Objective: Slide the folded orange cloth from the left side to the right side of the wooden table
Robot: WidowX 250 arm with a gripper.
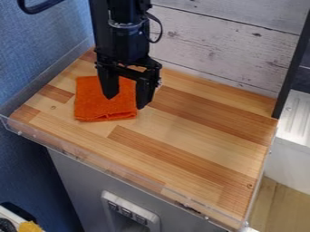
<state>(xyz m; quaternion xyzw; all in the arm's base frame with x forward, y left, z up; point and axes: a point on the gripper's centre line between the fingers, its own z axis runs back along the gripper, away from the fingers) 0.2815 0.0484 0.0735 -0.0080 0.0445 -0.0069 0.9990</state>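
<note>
The black gripper (126, 102) hangs down from the top edge, over the right part of a folded orange cloth (97, 105). Its two fingers stand apart, open, with orange cloth visible between them and nothing clearly pinched. The left fingertip overlaps the cloth in view; the right one is at the cloth's right edge. Whether either tip touches the cloth I cannot tell. The cloth lies flat on the wooden top, towards its left side, and its upper right part is hidden behind the gripper.
The wooden counter (200, 131) has a low clear rim (109, 168) along its front. A whitewashed plank wall (224, 54) stands behind, a blue wall (42, 50) at the left. A dark upright post (293, 63) rises at the back right corner, beside a white ridged surface (297, 115).
</note>
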